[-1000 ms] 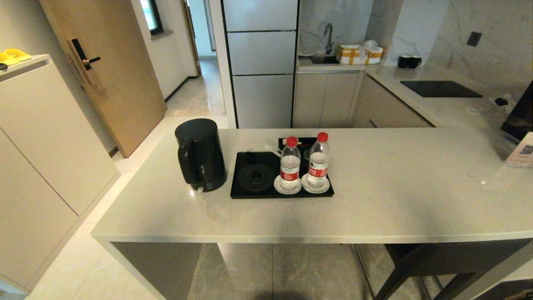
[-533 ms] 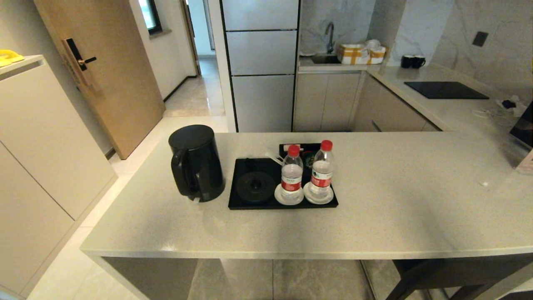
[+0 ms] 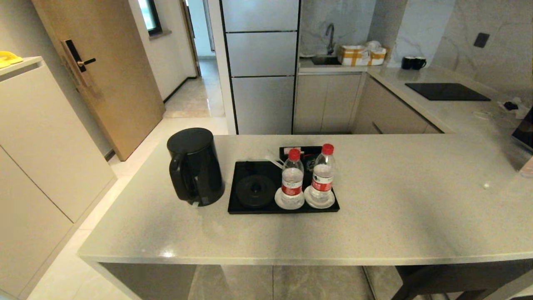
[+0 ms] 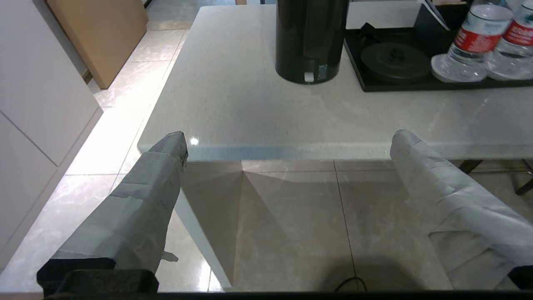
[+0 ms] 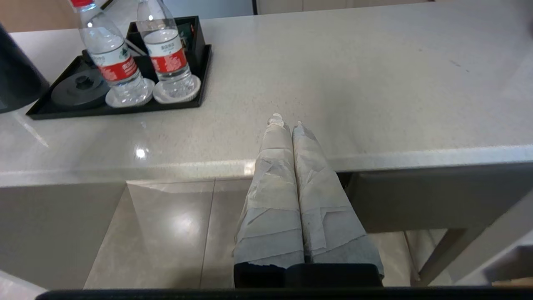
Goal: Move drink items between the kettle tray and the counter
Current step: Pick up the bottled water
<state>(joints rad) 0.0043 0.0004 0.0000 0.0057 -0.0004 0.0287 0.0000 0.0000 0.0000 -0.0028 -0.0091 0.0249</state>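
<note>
We see both water bottles (image 3: 292,177) (image 3: 323,173) upright on white saucers (image 3: 289,201) at the right end of the kettle tray (image 3: 245,208), likely so each sits on its own coaster. The kettle (image 3: 193,166) stands on the counter (image 3: 395,208) beside the tray, off its round base (image 3: 255,191). Our left end effector (image 4: 287,146) hangs with its fingers spread wide, and the right end effector (image 5: 288,123) has its fingers pressed together; both are empty and short of the counter edge, it seems.

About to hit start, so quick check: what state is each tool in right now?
Left tool: open, empty, short of the counter edge.
Right tool: closed, holding nothing, at the counter edge.
</note>
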